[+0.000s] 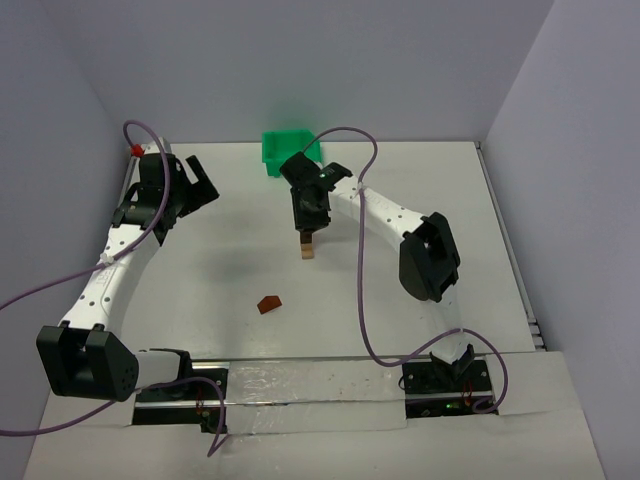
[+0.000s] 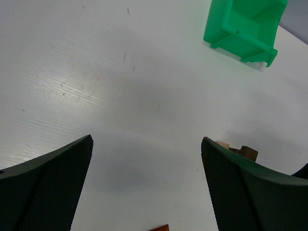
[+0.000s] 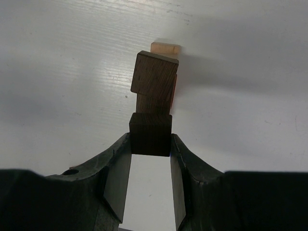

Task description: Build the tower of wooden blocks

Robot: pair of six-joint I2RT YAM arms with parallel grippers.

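The wood block tower (image 1: 307, 248) stands mid-table as a narrow stack. In the right wrist view its tan base block (image 3: 165, 48) shows at the far end, with a dark brown block (image 3: 155, 77) over it. My right gripper (image 3: 150, 143) is shut on the dark brown top block (image 3: 150, 134), which sits in line with the stack; I cannot tell whether it touches it. A loose reddish-brown block (image 1: 269, 304) lies on the table nearer the arm bases. My left gripper (image 2: 147, 139) hangs open and empty at the far left, well away from the tower (image 2: 243, 152).
A green plastic bin (image 1: 290, 150) sits at the back of the table behind the tower, also seen in the left wrist view (image 2: 245, 29). The reddish-brown block's edge (image 2: 161, 227) shows at the bottom of that view. Purple cables loop over both arms.
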